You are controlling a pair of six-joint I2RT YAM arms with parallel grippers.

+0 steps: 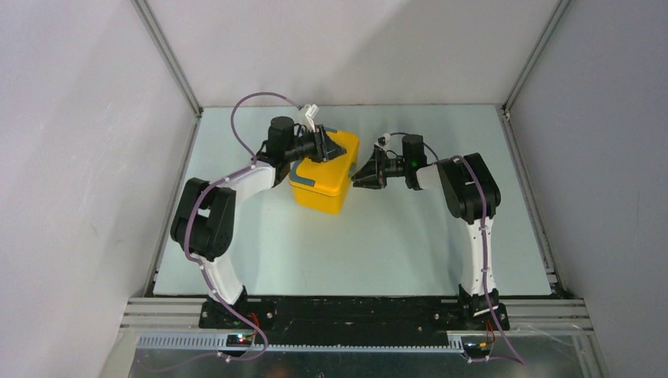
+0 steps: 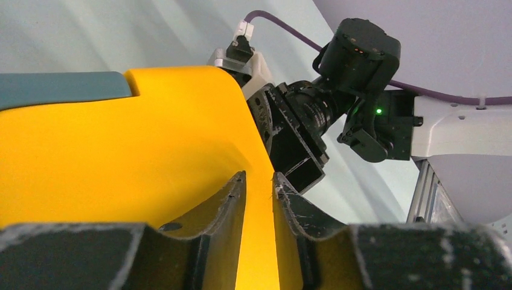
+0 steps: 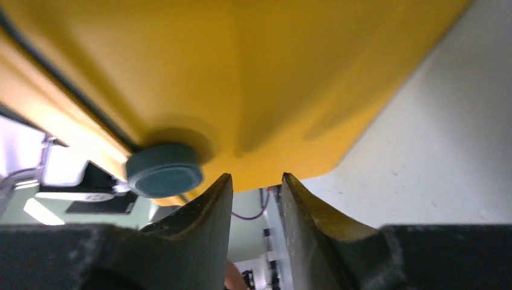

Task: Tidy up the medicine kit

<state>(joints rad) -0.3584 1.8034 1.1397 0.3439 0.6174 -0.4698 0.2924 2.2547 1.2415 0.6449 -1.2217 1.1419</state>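
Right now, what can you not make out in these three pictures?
- Inside of the medicine kit: in every view, its yellow shell hides it.
- Whether the left gripper pinches the kit: left wrist view is too close; in the top view, the arm covers it.
- What the round blue-grey knob is: right wrist view, blurred.
- The kit's full outline: cut off by the edges of both wrist views.

Medicine kit (image 1: 319, 189) on table (image 1: 394, 252) (centre, rearward)
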